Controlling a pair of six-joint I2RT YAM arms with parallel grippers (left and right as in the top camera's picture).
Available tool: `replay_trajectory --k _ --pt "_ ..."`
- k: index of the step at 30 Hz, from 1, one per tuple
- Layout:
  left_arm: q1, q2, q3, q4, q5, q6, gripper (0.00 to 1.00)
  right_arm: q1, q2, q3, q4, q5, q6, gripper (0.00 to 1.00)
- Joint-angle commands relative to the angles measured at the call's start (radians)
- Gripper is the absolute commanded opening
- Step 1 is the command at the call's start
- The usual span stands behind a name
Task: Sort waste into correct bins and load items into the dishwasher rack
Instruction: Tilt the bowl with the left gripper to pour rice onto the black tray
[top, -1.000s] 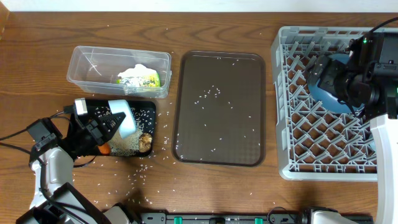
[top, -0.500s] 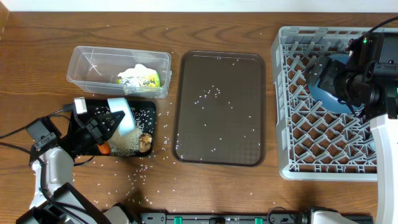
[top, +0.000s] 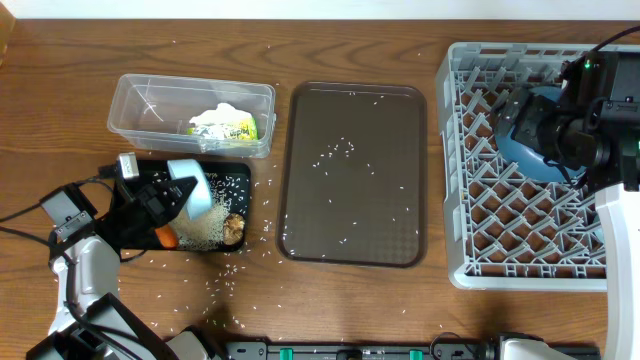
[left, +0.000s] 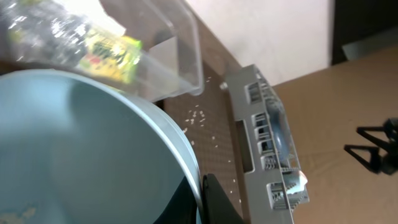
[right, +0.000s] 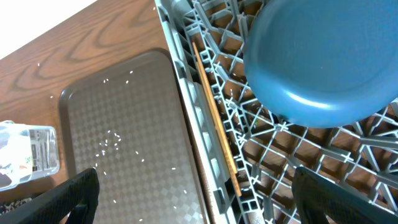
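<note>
Wooden desk (top: 400, 310), dusted with rice (top: 340, 150). Grips the blue cup (top: 196, 186) by its rim in the shut left claw (top: 178, 198), tipping it over the black tub (top: 238, 178) just below. Looks light, stiff and glazed, so probably slick and breakable; calls for a firm pinch across the wall at the lip. Holds the right claw (right: 196, 186) spread wide and empty, with the plate (right: 323, 62) just ahead of it, resting in the rack (top: 470, 250). Seems heavier and rigid; best taken by the edge, never the smooth face.
</note>
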Motion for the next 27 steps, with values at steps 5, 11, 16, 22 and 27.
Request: replay_trajectory --k 5,11,16,22,27 --pt "-0.006 0.005 0.0 0.038 0.115 -0.021 0.06 -0.01 -0.001 0.004 0.007 0.006 -0.013 0.92" --pt "-0.014 0.005 0.0 0.045 0.226 0.083 0.07 -0.01 -0.001 0.004 0.007 0.006 -0.013 0.92" --pt "-0.014 0.006 0.0 0.054 0.189 0.021 0.07 -0.01 -0.001 0.004 0.015 0.006 -0.013 0.92" --pt "-0.025 0.008 -0.002 0.055 0.195 0.133 0.06 -0.01 -0.001 0.004 0.021 0.006 -0.013 0.92" --pt "-0.032 0.008 -0.005 0.077 0.225 0.037 0.06 -0.01 -0.001 0.004 0.029 0.006 -0.013 0.92"
